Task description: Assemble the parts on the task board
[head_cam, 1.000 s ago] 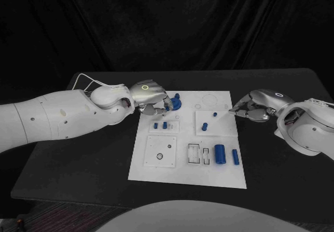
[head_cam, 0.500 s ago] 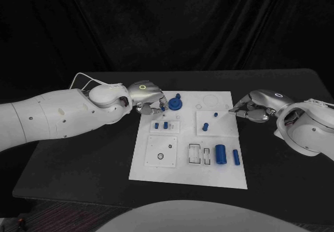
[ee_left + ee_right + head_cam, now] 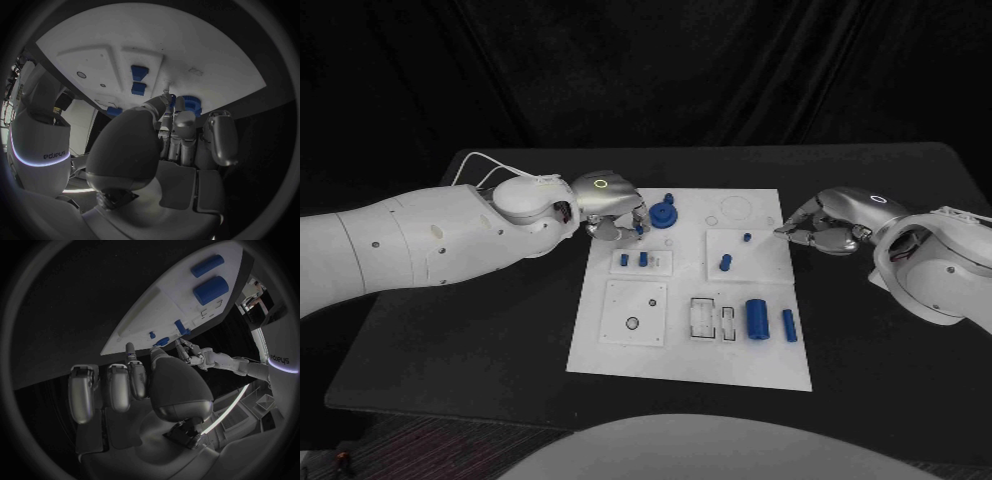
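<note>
The white task board [image 3: 678, 345] lies in the middle of the table. A blue round part [image 3: 665, 213] stands at its far left corner area. My left hand [image 3: 607, 205] hovers just to the left of that part, fingertips closed on a small blue peg; the left wrist view shows the round part [image 3: 187, 103] beyond my fingertips. Two small blue pegs [image 3: 633, 260] stand in a plate below it. A blue peg [image 3: 724, 263] and two blue cylinders [image 3: 756, 319] sit further right. My right hand [image 3: 826, 228] rests by the board's right edge, fingers curled in, with nothing in it.
Rectangular slots [image 3: 713, 319] and a plate with a round hole [image 3: 632, 322] lie on the board's near half. A white cable [image 3: 480, 165] loops off my left wrist. Black table [image 3: 459, 330] surrounds the board on all sides.
My left hand has moved only slightly and is still just left of the blue round part, which stays on the board. The right hand has hardly moved.
</note>
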Motion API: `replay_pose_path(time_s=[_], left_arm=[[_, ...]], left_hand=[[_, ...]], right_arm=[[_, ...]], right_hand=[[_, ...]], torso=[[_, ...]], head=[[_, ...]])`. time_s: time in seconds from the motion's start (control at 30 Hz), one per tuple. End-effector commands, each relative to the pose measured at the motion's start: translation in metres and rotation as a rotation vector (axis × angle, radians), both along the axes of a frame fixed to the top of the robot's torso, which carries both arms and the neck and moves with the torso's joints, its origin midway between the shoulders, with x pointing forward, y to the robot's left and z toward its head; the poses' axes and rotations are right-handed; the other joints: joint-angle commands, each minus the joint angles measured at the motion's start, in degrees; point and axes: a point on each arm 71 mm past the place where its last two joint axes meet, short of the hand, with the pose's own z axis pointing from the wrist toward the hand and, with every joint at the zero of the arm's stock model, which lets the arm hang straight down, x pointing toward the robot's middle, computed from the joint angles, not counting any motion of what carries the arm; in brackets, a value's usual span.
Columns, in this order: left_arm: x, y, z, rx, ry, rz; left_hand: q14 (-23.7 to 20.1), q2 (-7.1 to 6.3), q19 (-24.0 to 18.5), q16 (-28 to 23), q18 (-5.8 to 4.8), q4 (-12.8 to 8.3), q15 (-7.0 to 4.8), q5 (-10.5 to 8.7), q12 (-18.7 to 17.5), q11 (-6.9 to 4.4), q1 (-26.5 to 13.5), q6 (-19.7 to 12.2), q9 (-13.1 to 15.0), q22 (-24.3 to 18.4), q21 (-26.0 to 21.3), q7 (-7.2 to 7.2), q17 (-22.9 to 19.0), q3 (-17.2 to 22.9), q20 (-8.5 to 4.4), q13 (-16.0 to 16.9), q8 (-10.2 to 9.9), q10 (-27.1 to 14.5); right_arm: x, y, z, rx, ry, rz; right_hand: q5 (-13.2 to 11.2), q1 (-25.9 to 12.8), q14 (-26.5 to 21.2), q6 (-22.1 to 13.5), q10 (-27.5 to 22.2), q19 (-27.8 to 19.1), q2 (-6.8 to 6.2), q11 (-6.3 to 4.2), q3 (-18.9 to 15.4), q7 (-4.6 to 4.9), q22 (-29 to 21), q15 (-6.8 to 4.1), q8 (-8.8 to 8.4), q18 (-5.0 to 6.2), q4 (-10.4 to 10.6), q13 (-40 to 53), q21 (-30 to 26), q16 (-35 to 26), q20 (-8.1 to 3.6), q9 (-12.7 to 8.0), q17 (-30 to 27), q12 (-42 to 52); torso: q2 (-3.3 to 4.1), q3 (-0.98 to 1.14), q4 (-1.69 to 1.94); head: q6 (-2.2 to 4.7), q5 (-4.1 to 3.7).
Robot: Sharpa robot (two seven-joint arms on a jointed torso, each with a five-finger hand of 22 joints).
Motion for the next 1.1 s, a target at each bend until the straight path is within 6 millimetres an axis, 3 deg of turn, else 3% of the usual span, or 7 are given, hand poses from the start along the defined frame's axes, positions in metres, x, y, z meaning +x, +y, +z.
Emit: replay_pose_path(time_s=[0.03,0.17,1.1], left_arm=[[-0.0004,-0.0005,-0.0023,0.011,0.018,-0.001],[-0.0008,-0.0003,-0.003,0.013,0.022,-0.001],[-0.0069,-0.0025,-0.0078,0.017,0.048,-0.015]], left_hand=[[-0.41,0.06,-0.48,-0.18,0.1,0.2,-0.01,-0.24,-0.26,0.24,-0.44,-0.3,0.05,9.73,-0.44,0.01,-0.2,0.15,0.09,-0.11,-0.4,-0.36],[-0.5,0.0,-0.53,-0.29,0.12,0.19,0.01,-0.29,-0.31,0.26,-0.47,-0.3,0.05,9.7,-0.54,0.01,-0.37,0.13,0.09,-0.12,-0.4,-0.4],[-0.75,-0.22,-0.61,-0.51,0.13,0.31,0.09,-0.51,-0.46,0.31,-0.88,-0.29,0.03,9.68,-0.69,0.03,-0.73,0.01,0.13,-0.18,-0.42,-0.42]], right_arm=[[-0.0004,-0.0004,-0.001,0.012,0.005,-0.005],[-0.0003,-0.0008,-0.0012,0.014,0.006,-0.006],[-0.0003,-0.0005,-0.0019,0.014,0.01,-0.007]], right_hand=[[0.26,0.57,3.92,0.34,-0.14,4.76,0.23,0.33,-0.16,-0.12,14.4,0.39,-0.36,0.08,-0.04,-0.15,-0.37,-0.18,0.41,-0.08,3.24,-0.39],[0.26,0.57,3.92,0.34,-0.14,4.76,0.23,0.33,-0.16,-0.12,14.4,0.39,-0.36,0.08,-0.04,-0.15,-0.37,-0.18,0.41,-0.08,3.24,-0.39],[0.26,0.67,3.92,0.33,-0.17,4.75,0.23,0.35,-0.16,-0.08,14.39,0.39,-0.39,0.08,-0.09,-0.26,-0.39,-0.19,0.41,-0.1,3.22,-0.5]], torso=[[0.09,-0.07,0.04],[0.08,0.04,0.0],[0.02,0.07,-0.04]], head=[[-0.01,0.03],[-0.01,0.06],[-0.01,0.11]])
